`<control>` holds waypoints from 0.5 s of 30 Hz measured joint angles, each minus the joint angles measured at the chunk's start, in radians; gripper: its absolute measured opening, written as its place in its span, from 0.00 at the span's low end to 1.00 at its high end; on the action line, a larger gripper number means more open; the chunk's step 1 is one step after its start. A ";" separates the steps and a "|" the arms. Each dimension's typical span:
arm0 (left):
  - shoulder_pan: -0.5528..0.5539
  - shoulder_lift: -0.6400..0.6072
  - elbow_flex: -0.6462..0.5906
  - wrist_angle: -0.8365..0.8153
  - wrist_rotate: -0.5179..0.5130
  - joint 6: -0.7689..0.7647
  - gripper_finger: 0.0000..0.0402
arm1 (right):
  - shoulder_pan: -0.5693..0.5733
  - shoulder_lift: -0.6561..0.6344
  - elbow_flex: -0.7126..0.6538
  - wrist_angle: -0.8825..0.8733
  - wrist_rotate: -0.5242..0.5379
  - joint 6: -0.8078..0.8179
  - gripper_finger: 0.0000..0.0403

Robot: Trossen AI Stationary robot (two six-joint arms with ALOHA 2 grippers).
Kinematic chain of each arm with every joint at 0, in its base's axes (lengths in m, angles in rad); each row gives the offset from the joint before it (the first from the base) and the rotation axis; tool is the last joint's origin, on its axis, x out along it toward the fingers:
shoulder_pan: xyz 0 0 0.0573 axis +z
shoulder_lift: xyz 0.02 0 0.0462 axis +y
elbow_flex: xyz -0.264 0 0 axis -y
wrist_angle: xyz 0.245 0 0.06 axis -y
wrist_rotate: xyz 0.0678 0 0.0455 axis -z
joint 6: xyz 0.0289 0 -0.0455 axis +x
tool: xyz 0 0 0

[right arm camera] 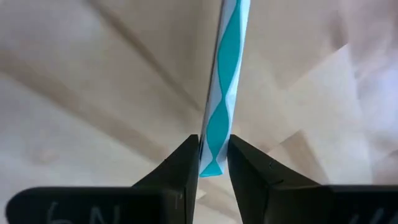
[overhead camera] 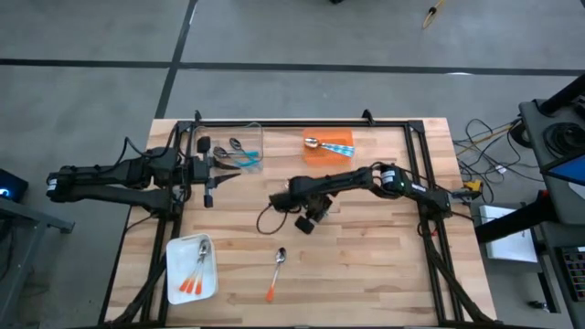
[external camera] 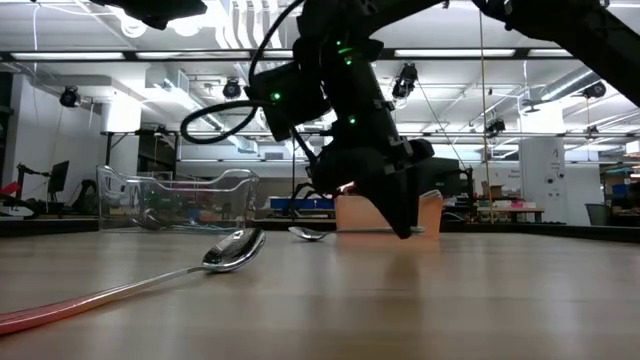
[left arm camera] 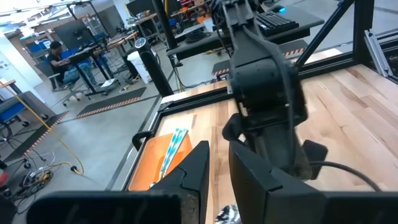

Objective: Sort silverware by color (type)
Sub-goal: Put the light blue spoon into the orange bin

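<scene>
Spoons (overhead camera: 196,272) lie in the tray (overhead camera: 175,285), seemingly three; another spoon (overhead camera: 277,271) right.

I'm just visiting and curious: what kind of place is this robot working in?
Probably a robotics lab or workshop. A wooden table carries two robot arms sorting spoons, and behind it stand workbenches, a seated person at a desk, and ceiling strip lights over an open hall.
</scene>
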 joint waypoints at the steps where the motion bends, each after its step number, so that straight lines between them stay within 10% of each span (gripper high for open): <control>1: 0.000 0.000 0.000 0.000 0.000 0.000 0.11 | 0.008 0.000 0.000 0.003 -0.001 0.005 0.19; 15: 0.000 0.000 0.000 0.000 0.000 0.000 0.11 | 0.001 -0.008 0.003 0.007 -0.015 0.005 0.40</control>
